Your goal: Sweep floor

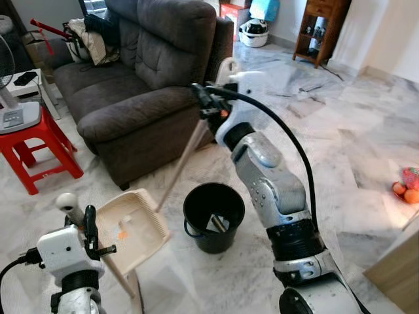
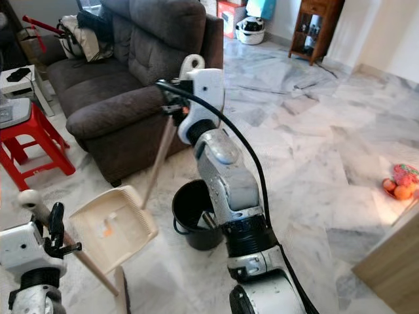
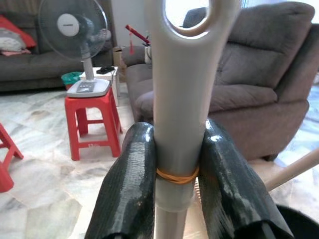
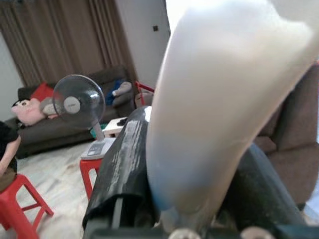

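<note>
A brown sofa (image 1: 141, 78) stands behind a black bucket (image 1: 213, 216) on the marble floor (image 1: 340, 150). The left end effector (image 1: 208, 104) pinches the broom handle (image 1: 180, 163); the right end effector (image 3: 174, 184) clamps the cream dustpan's (image 1: 134, 229) handle (image 3: 182, 99), pan beside the bucket.

We count one black bucket (image 1: 213, 216) near the middle, one cream dustpan (image 1: 133, 229) to its left, the dustpan's handle (image 1: 182, 162) leaning between them, one brown sofa (image 1: 141, 85) behind, one red stool (image 1: 36, 147) far left, and one fan (image 3: 72, 30) on it.
</note>
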{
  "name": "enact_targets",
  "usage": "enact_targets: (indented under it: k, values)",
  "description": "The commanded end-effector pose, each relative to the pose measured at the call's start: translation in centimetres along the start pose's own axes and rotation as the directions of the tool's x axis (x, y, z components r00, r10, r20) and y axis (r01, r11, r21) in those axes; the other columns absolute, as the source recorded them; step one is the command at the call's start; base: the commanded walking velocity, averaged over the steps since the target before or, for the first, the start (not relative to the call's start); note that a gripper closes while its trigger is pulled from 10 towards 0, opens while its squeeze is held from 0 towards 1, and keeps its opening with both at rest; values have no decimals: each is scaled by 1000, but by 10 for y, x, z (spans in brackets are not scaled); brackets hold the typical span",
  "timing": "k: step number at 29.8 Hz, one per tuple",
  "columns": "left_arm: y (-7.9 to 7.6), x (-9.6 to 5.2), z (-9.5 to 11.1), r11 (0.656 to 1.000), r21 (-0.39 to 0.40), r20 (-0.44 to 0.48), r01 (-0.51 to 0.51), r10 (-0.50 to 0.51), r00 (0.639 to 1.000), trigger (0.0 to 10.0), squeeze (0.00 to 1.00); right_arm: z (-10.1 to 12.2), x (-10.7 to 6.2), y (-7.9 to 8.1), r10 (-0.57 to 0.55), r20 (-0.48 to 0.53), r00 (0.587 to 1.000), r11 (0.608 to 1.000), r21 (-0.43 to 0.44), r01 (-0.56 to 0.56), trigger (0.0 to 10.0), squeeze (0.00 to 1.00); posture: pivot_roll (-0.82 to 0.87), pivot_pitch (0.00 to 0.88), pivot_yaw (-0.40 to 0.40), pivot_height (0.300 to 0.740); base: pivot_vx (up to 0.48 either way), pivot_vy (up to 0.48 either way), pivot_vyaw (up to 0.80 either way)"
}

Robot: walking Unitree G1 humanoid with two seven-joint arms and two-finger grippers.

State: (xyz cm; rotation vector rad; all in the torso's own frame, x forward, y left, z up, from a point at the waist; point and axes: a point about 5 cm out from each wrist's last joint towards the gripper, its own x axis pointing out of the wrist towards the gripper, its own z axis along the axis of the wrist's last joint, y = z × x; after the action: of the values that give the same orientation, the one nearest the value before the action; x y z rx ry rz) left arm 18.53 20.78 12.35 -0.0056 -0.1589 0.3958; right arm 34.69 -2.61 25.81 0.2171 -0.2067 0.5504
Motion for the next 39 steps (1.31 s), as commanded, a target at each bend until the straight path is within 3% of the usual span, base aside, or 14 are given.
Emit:
enact_targets:
  k: [1,39]
  values:
    - [1,2,8,1000,6,49,0,0,999,10000,0,18,5,19,68,87,994,997,28,-71,10000,0,6,19,42,740,274,0,0]
    - [2,2,8,1000,7,46,-4,3,999,10000,0,18,5,19,65,84,994,996,48,-69,10000,0,9,25,42,740,276,0,-13]
